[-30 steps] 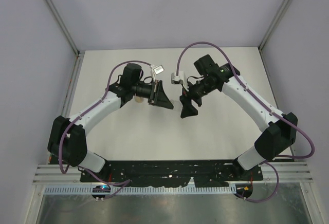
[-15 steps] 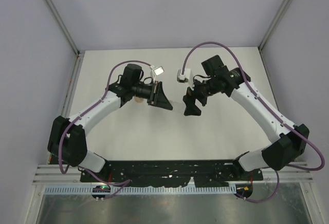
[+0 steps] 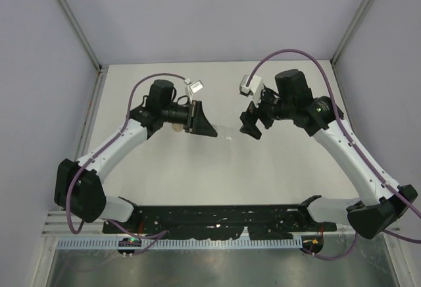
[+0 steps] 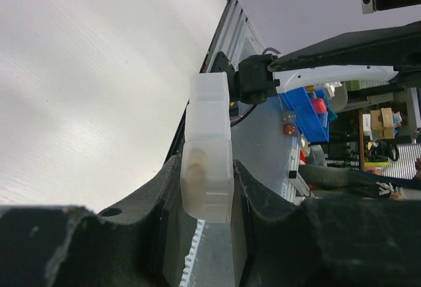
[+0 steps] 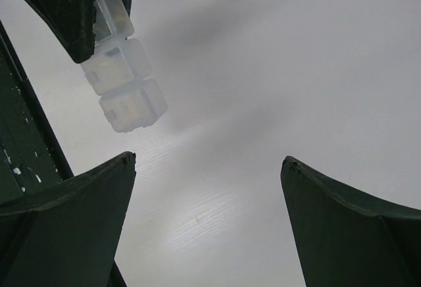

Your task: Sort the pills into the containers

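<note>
Right fingers (image 5: 66, 221) backed off left-held container (image 4: 208, 155), spread.

Left arm (image 3: 115, 149) and right arm (image 3: 352, 162): white link shells, black joint housings. Purple cable (image 3: 289, 51) loops along each. Pale camera module (image 3: 194, 87) at each wrist. Left gripper (image 3: 207, 129), right gripper (image 3: 253, 129): matte black, wedge-shaped fingers.

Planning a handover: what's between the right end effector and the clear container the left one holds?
Nothing: the right wrist view shows only bare table between right end effector and container.
</note>
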`<action>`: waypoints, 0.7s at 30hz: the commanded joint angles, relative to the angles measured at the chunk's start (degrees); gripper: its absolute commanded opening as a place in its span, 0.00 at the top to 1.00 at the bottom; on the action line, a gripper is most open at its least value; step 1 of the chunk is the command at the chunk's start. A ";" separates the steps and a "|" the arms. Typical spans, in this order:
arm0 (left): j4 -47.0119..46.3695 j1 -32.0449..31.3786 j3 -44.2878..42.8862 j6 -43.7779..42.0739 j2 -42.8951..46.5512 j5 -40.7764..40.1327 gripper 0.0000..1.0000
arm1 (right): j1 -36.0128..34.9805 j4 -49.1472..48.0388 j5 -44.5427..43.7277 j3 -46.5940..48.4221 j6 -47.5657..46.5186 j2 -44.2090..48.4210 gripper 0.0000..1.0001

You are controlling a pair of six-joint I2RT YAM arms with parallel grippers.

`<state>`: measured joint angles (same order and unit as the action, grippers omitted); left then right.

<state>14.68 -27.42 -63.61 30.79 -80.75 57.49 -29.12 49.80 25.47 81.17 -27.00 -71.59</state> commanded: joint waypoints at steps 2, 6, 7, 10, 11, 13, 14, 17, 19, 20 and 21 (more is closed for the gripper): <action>-0.44 1.84 -0.90 -0.64 2.35 -0.80 1.00 | 0.29 -7.33 -6.92 -1.35 5.20 2.95 0.05; 0.09 2.89 -1.25 -0.11 2.70 -2.03 1.00 | 0.47 -11.91 -10.52 -3.99 7.75 4.61 0.05; 0.09 3.07 -1.25 -0.11 2.70 -2.30 1.00 | 0.56 -13.66 -11.40 -4.52 8.37 5.40 0.05; 0.88 3.51 -1.86 -0.20 2.44 -2.74 1.00 | 1.09 -18.15 -12.20 -8.38 9.77 7.34 0.05; 1.23 3.60 -2.39 -0.46 2.09 -2.91 1.00 | 1.35 -20.60 -12.55 -10.31 10.82 8.30 0.05; 2.19 3.78 -3.35 -1.25 1.21 -3.00 1.00 | 1.61 -23.85 -13.16 -12.77 12.32 9.80 0.05; 2.63 3.86 -3.97 -1.43 0.60 -3.26 1.00 | 1.79 -24.48 -13.43 -13.48 13.11 10.24 0.05; 4.04 3.87 -5.72 -1.95 -1.16 -3.18 1.00 | 2.14 -26.68 -13.35 -15.85 13.91 11.56 0.05; 4.66 3.95 -6.78 -2.31 -2.39 -3.62 1.00 | 2.32 -28.52 -14.22 -17.78 14.17 12.70 0.05; 4.92 3.95 -7.39 -2.40 -2.83 -3.97 1.00 | 2.40 -30.27 -15.27 -18.49 14.26 13.14 0.05; 4.92 3.95 -7.92 -2.83 -3.36 -4.49 1.00 | 2.41 -31.25 -15.80 -20.15 14.35 13.93 0.05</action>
<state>18.50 -23.86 -67.90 29.74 -82.39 54.00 -27.11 27.31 12.78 64.03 -14.66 -60.75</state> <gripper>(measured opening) 0.330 0.954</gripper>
